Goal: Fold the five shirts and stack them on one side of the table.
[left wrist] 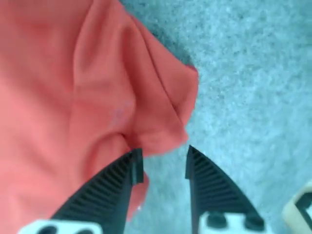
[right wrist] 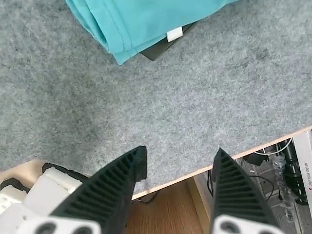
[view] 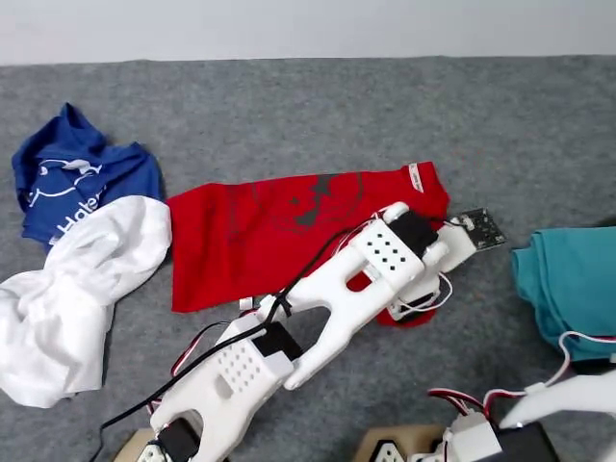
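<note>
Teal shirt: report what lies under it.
A dark flat corner pokes out beneath the teal shirt, on the grey mat. The rest is covered, so what it is cannot be told.

Soft cloth red shirt (view: 260, 236) — rough matt felt table (view: 289, 115).

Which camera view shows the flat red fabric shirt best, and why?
The high view: the red fabric shirt lies nearly whole, the left arm crossing one edge. The left wrist view gives a creased corner by the left gripper. The right wrist view faces a teal fabric shirt.
</note>
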You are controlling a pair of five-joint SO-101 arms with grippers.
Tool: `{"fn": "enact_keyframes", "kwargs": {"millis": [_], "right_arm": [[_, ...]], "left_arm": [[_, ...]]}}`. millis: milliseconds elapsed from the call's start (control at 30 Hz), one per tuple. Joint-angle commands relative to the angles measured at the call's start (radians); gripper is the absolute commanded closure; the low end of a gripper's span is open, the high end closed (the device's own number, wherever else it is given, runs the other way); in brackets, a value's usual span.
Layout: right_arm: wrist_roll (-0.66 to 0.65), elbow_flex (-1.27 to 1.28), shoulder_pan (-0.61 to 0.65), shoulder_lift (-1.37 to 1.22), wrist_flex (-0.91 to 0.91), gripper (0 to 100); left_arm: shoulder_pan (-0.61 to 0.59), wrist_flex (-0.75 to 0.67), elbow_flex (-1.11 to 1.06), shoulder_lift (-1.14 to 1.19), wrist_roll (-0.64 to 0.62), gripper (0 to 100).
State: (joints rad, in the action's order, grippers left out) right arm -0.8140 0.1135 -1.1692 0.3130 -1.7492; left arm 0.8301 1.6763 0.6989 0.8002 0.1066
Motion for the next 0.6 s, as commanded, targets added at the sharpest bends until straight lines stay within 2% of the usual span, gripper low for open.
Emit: {"fn": "enact_keyframes", "kwargs": {"millis": [0, 133, 233, 433, 567], "right_arm": [[-0.003, -0.005, 0.002, 0.038, -0.033, 76.8], [-0.003, -0.005, 0.002, 0.038, -0.033, 76.8], [-0.003, -0.005, 0.002, 0.038, -0.033, 76.8], [-0.003, -0.005, 0.002, 0.038, -0.033, 76.8], [-0.003, -0.005, 0.002, 0.038, -0.033, 76.8]], "left_arm": [[-0.003, -0.054, -0.004, 0.018, -0.006, 85], [-0.014, -0.081, 0.001, 0.084, -0.006, 85], [-0.028, -0.051, 0.059, 0.104, -0.006, 86], [-0.040, -0.015, 0.191, 0.118, -0.006, 100], [-0.035, 0.071, 0.320, 0.118, -0.006, 100]]}}
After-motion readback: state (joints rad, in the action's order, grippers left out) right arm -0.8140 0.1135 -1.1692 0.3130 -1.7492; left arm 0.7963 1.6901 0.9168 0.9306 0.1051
